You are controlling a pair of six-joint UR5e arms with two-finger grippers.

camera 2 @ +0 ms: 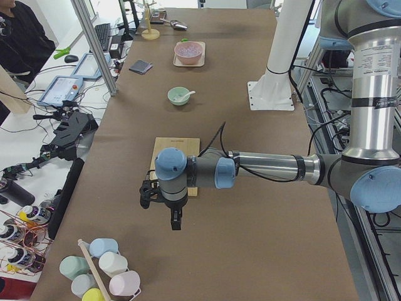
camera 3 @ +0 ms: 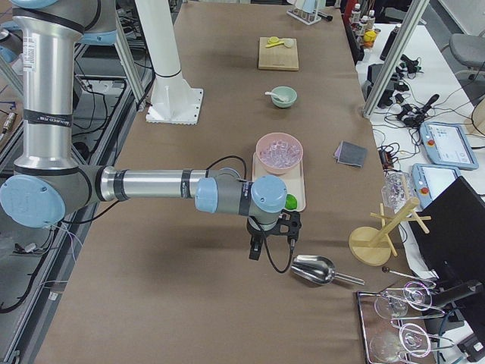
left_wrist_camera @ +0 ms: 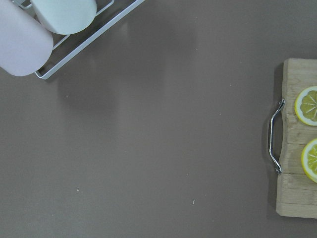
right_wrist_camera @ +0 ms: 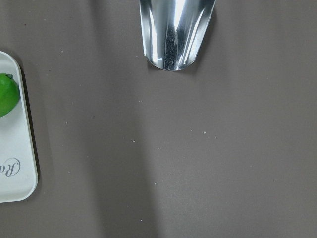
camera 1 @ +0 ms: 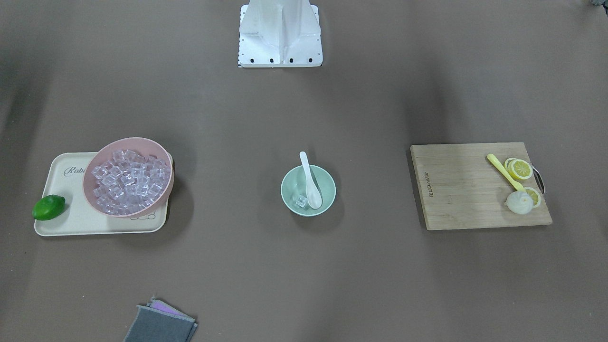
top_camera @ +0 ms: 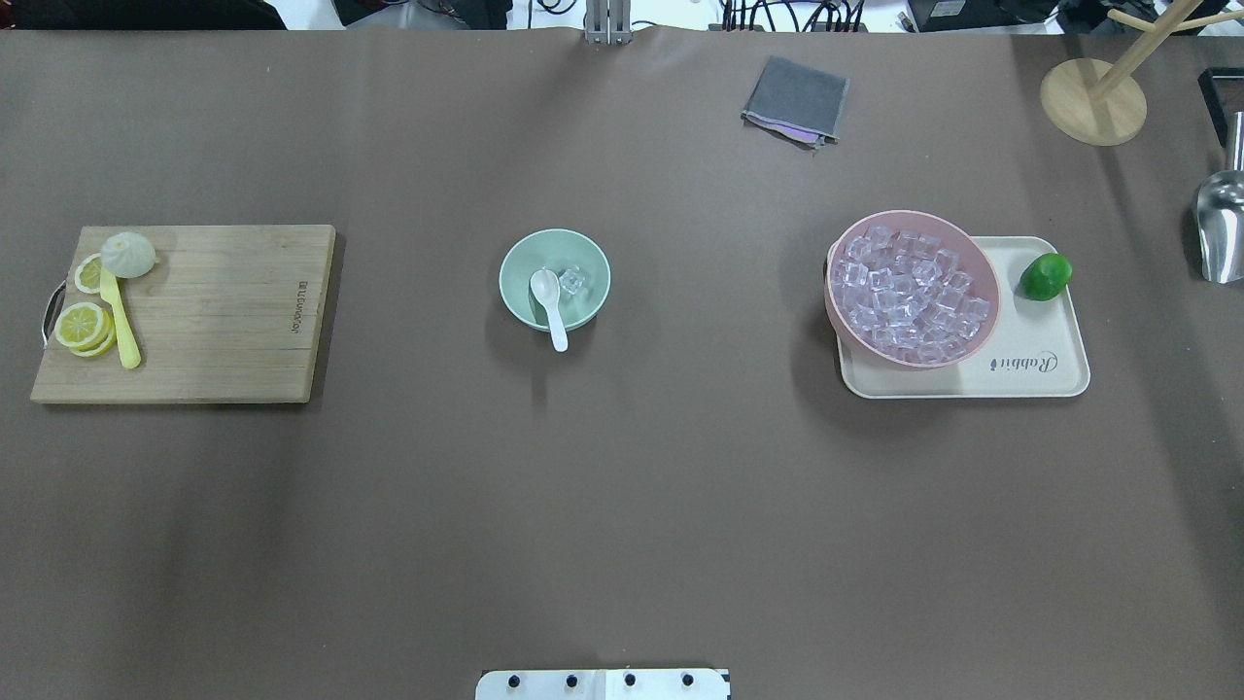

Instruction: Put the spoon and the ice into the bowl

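I see the brown table point(top_camera: 622, 506) with an arm out at each end. The left gripper point(camera 2: 176, 221) hangs over bare table past the cutting board point(top_camera: 224, 311). The right gripper point(camera 3: 257, 252) hangs between the tray point(top_camera: 1030, 377) and a metal scoop point(camera 3: 312, 269). These are side views only, so I cannot tell if either one's fingers are apart or together. The pink bowl point(top_camera: 989, 282) of loose cubes point(top_camera: 909, 292) sits on the tray. The mint-green bowl point(top_camera: 515, 264) is mid-table. The spoon point(top_camera: 549, 301) has its scoop inside and its handle over the rim, with one ice cube point(top_camera: 571, 281) beside the scoop.
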